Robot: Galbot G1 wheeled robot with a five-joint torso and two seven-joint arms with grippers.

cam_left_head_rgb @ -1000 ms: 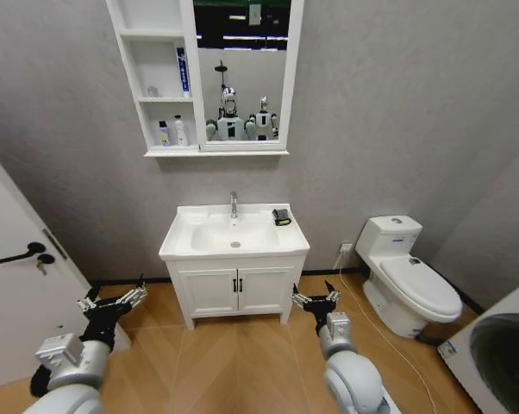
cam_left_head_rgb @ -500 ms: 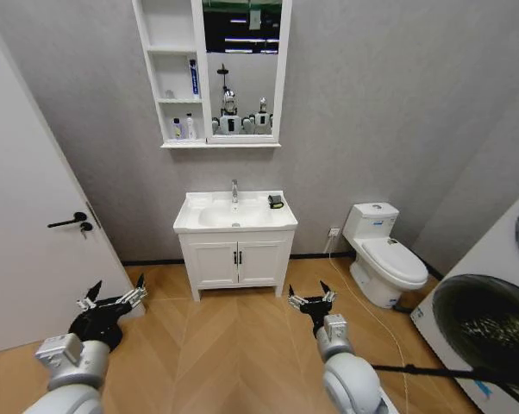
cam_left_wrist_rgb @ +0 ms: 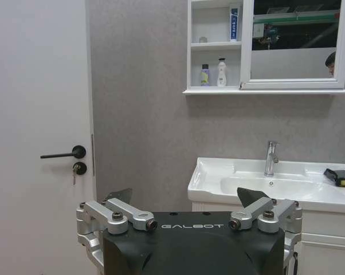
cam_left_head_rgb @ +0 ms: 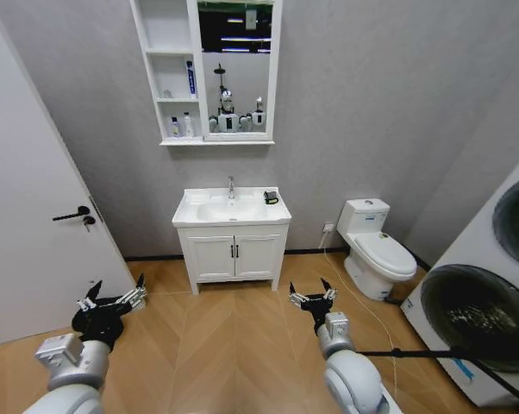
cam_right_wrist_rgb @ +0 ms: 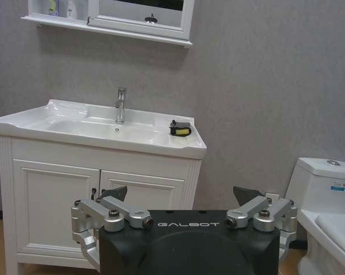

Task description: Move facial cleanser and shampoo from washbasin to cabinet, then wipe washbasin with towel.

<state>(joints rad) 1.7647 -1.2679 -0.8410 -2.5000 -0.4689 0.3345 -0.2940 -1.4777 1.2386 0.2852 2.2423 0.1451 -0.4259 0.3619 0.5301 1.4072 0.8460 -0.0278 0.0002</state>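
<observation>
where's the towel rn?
The towel lies on the washbasin rim at its back right corner, right of the faucet, toward the toilet side.

The head view looks down from high up and far back, facing the wall with the washbasin (cam_left_head_rgb: 231, 210) and cabinet (cam_left_head_rgb: 206, 73). Both wrist views sit low and nearer, looking forward at that same washbasin (cam_left_wrist_rgb: 275, 183) (cam_right_wrist_rgb: 98, 129).

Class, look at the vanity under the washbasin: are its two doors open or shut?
Shut. Both doors of the vanity lie flush with its front beneath the washbasin, black handles side by side, nothing of the inside showing.
</observation>
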